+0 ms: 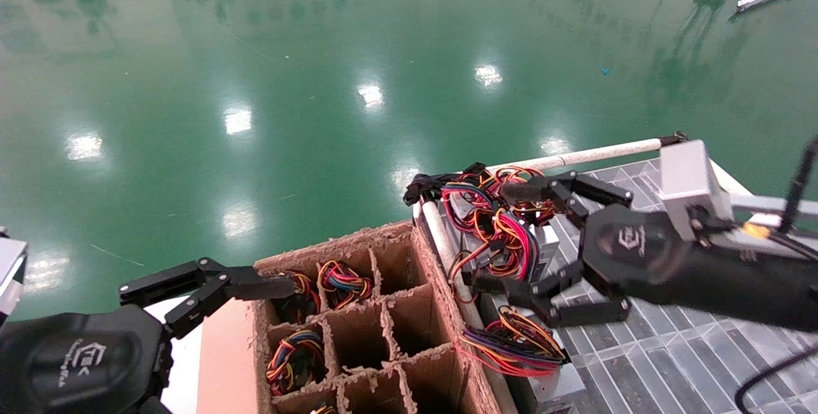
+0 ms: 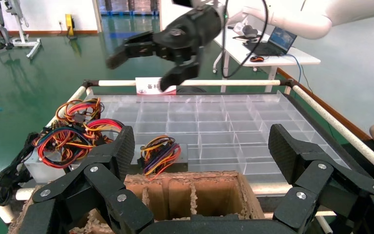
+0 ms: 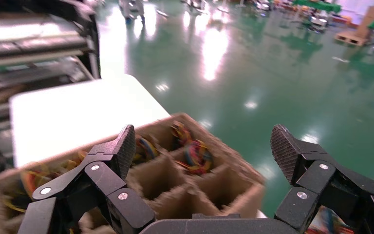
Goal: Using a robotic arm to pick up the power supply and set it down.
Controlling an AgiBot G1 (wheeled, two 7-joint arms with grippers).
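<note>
Right end effector (image 1: 505, 241): fingers spread wide, holding nothing; hangs over the far-left corner of the clear divided tray (image 1: 671, 350), beside the wire bundles. Seen farther off in left wrist view (image 2: 141, 66), raised above the tray.
Power supply (image 1: 543, 245): silver-grey box w/ red/yellow/orange/black wires (image 1: 492, 222) piled on top, between the right end effector's two fingers in head view; contact can't be told. In left wrist view (image 2: 46, 168) it sits in the tray's corner, well below that end effector.
2nd power supply (image 1: 549, 388): lower, nearer the robot than the right end effector, w/ its own wire bundle (image 1: 511, 344).
Left end effector (image 1: 268, 286): fingers wide apart, empty, at the edge of the cardboard divider box (image 1: 396, 235).
Cardboard box: left of the right end effector, just beside the tray; some cells hold wire bundles (image 1: 345, 283), other cells look bare.
Tray frame: white tube rail (image 1: 575, 157) beyond the right end effector.
Floor (image 1: 255, 50): green, glossy.
</note>
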